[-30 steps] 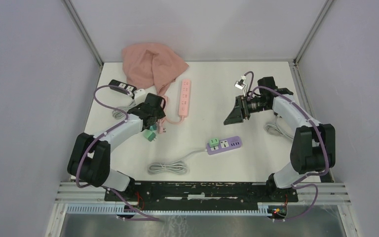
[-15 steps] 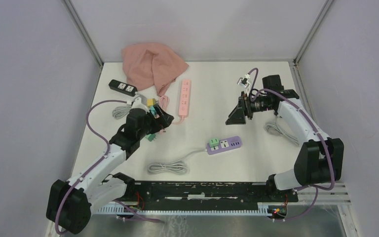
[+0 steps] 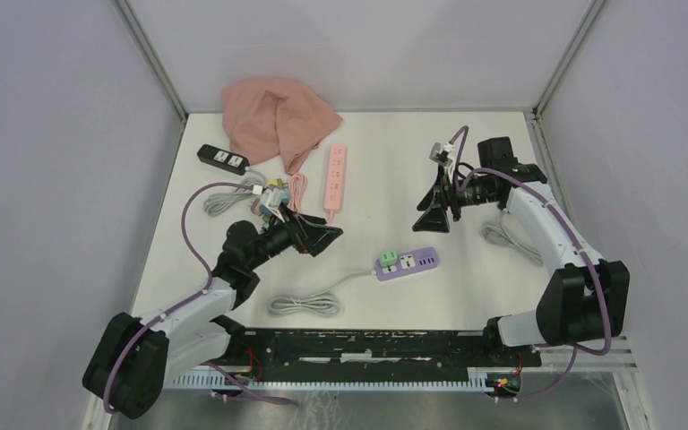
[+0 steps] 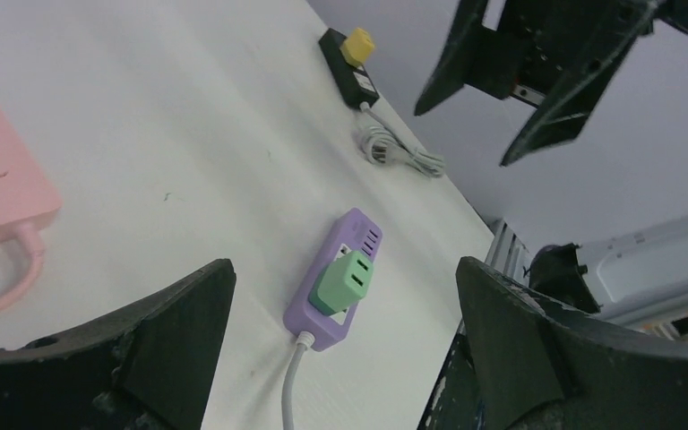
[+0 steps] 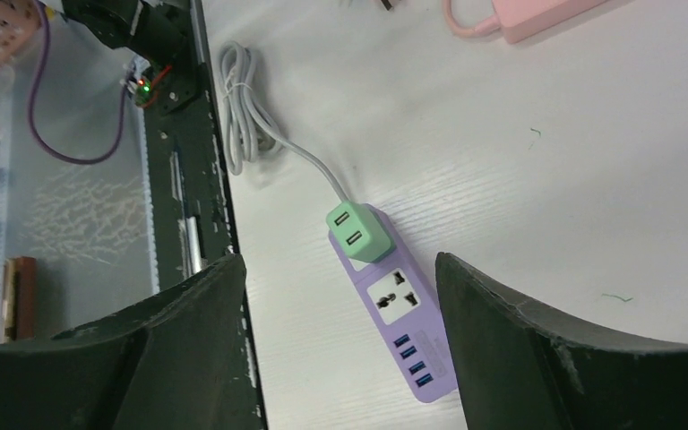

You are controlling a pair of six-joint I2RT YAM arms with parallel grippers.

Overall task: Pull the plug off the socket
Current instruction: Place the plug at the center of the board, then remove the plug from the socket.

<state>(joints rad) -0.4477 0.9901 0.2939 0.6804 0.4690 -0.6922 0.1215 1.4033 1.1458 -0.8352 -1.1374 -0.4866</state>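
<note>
Nearest the arm bases lies a coiled grey cable (image 3: 303, 305); its lead runs up to the purple power strip (image 3: 417, 262), which lies flat on the desk (image 3: 394, 161) a little right of centre; the green plug (image 3: 387, 262) sits seated in the socket at the strip's cable end, with the free universal socket and the USB ports beyond it, as the right wrist view shows.

Just past the strip, the left claw (image 3: 322, 236) hangs above the desk to the left with its fingers spread wide and nothing between them; its own camera frames the green plug between the two fingers. The right claw (image 3: 432, 217) hovers above and behind the strip, fingers also well apart and empty. Neither touches plug or strip, so I judge this to be the approach.

To do it well, one claw should pin the strip at its USB end; the strip looks light and would likely rise with the plug otherwise. The other should come down square over the plug, grip its two flat sides low on the body, then draw straight up along the pins, without rocking.

Farther off lie a pink power strip (image 3: 336, 177), a black power strip (image 3: 224, 159) and a pink cloth (image 3: 278, 115); all well apart from the work.
</note>
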